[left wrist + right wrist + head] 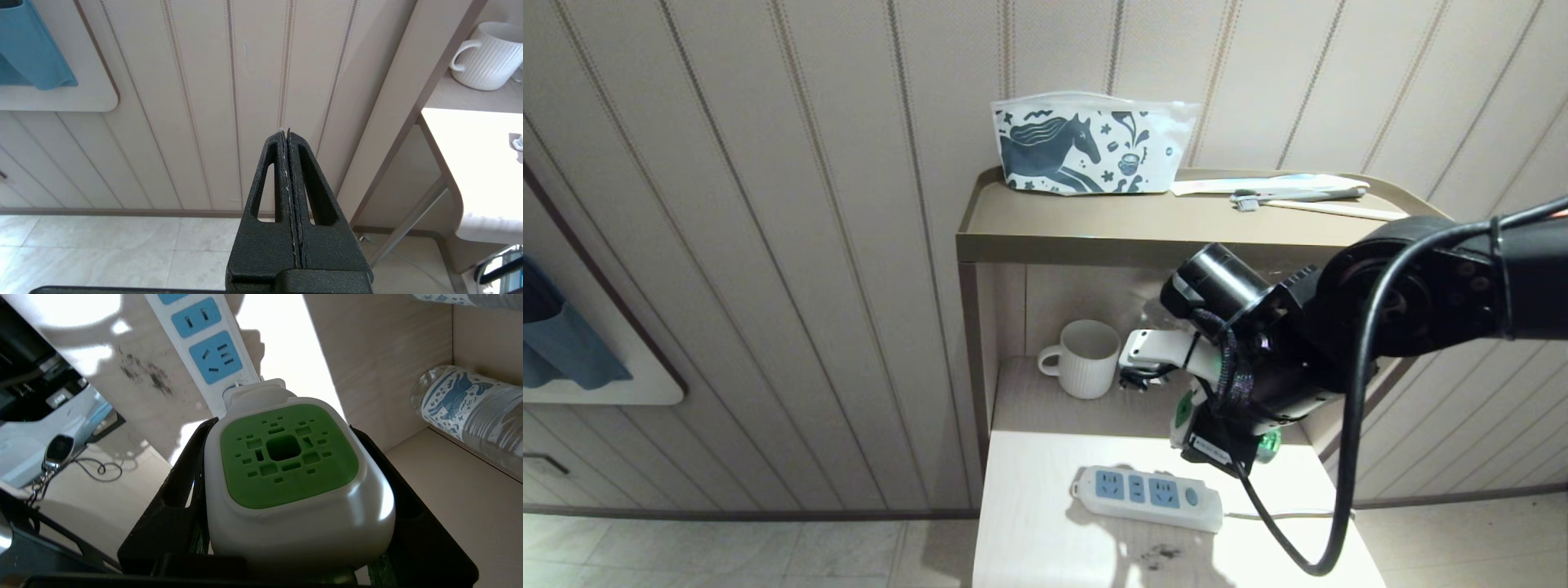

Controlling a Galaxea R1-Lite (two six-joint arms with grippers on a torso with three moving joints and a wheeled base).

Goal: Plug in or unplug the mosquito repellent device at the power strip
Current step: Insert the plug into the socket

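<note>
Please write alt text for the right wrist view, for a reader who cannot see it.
The right gripper holds the mosquito repellent device, white with a green vented top, above the power strip on a pale table. A clear water bottle stands nearby.

Horse-print zip pouch (1094, 145) upright at the back of the shelf's top (1094, 224), against the panelled wall. Toothbrush (1298, 196) lying near it on the same top. Ribbed white mug (1086, 358) in the niche below. Clear labelled water bottle (470, 412) standing upright.
</note>
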